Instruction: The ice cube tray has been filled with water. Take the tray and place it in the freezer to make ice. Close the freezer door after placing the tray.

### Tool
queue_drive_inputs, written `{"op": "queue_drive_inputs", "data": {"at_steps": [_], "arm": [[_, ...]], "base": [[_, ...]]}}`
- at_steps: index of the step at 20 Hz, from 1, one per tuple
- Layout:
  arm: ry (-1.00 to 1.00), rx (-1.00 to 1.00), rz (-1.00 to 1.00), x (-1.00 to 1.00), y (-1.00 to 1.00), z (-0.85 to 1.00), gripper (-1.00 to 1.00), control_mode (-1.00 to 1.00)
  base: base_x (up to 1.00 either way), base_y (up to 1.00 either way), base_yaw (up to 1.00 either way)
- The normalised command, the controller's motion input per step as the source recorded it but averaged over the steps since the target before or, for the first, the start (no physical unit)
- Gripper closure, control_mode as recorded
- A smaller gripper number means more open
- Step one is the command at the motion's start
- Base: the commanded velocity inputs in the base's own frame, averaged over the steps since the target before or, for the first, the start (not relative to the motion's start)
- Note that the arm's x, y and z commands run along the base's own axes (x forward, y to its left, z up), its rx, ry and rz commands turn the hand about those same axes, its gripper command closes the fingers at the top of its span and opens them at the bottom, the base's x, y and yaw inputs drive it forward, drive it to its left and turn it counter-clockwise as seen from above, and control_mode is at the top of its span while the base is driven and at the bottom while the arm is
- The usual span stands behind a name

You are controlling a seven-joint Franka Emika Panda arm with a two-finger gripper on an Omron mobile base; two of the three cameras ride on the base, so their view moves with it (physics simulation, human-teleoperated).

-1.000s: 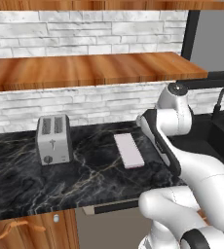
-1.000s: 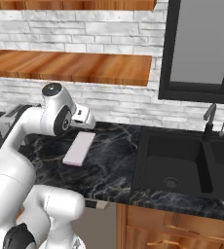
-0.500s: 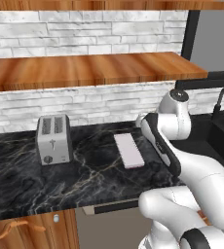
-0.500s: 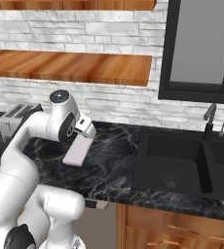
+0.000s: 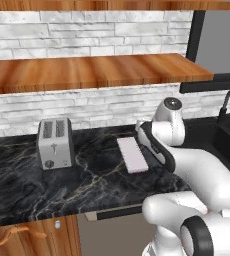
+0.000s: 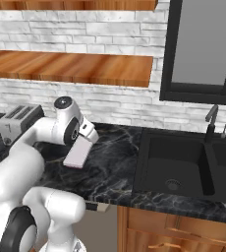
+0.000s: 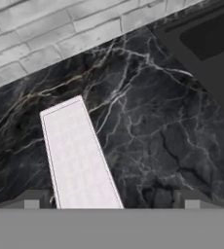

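A: Tray first, from the left base view. Where did it lie?

B: The ice cube tray lay flat on the black marble counter, to the right of the silver toaster and well apart from it. Its long axis ran from the brick wall toward the counter's front edge, leaning slightly right at the near end. The arm was bent over just beside its right edge.

A: And from the right base view?

B: Same slab, right of the toaster, with the sink well apart on its far side. The hand hung close above its far end, hiding part of it. I'd judge it was poised for a pickup, not yet holding.

A: The hand view?

B: The tray ran up from the bottom edge toward the wall, tilted a little left at the top. The gripper stood spread wide, its fingertips apart, the left one just beside the tray and the right one over bare marble. Nothing was gripped.

A: Why that pose?

B: Likely to straddle the short width, though the tray sat off-centre toward the left finger.
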Motion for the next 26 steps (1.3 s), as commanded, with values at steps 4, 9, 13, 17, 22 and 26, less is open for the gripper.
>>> {"op": "queue_drive_inputs", "data": {"at_steps": [4, 9, 13, 17, 22, 26], "arm": [[0.11, 0.01, -0.04, 0.49, 0.0, -0.1, -1.0, -1.0], [0.13, 0.03, -0.02, 0.59, -0.01, -0.14, -1.0, -1.0], [0.09, 0.02, 0.0, 0.61, 0.0, -0.27, -1.0, -1.0], [0.02, 0.0, 0.0, 0.54, 0.0, -0.34, -1.0, -1.0], [0.01, 0.0, 0.0, 0.52, 0.0, -0.33, -1.0, -1.0], [0.03, 0.0, 0.0, 0.55, 0.0, -0.36, -1.0, -1.0]], "base": [[0.0, 0.0, 0.0], [0.0, 0.0, 0.0], [0.0, 0.0, 0.0], [0.0, 0.0, 0.0], [0.0, 0.0, 0.0], [0.0, 0.0, 0.0]]}}
